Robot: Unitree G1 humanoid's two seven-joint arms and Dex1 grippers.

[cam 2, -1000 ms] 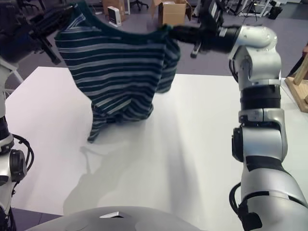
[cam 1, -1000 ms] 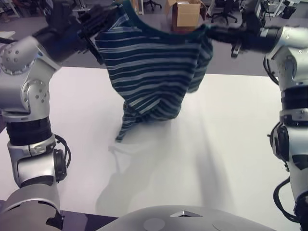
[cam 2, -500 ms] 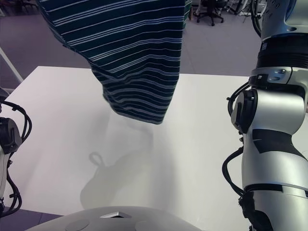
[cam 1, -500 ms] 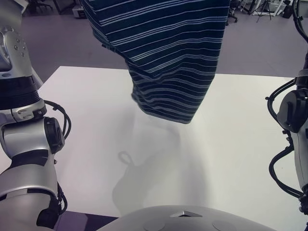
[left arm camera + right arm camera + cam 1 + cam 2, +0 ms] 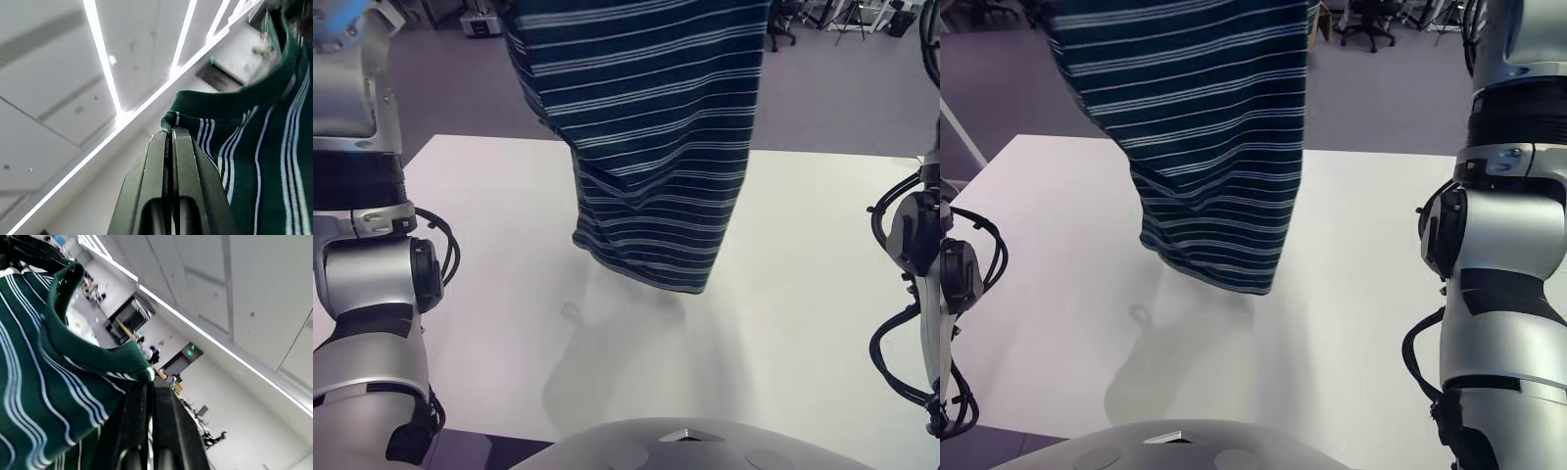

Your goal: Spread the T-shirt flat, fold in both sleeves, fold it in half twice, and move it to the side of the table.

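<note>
Both grippers are pinched tight on the T-shirt (image 5: 651, 137). The left gripper (image 5: 171, 131) has its fingers pressed together over a rolled bit of green edge, and the right gripper (image 5: 148, 381) clamps a similar edge, likely near the collar or shoulders. The striped shirt hangs like a curtain above the middle of the white table (image 5: 480, 215), with its bottom hem low over the surface; whether the hem touches the table is hard to tell. On the robot's left a slanting crease (image 5: 607, 181) shows where the cloth is doubled on itself, so the shirt does not hang clean. This looks like the first step, spreading the shirt flat, with no folding begun. The next move probably calls for lowering the hem onto the table and laying the shirt down evenly. The arms should hold well apart so the crease can fall out.
</note>
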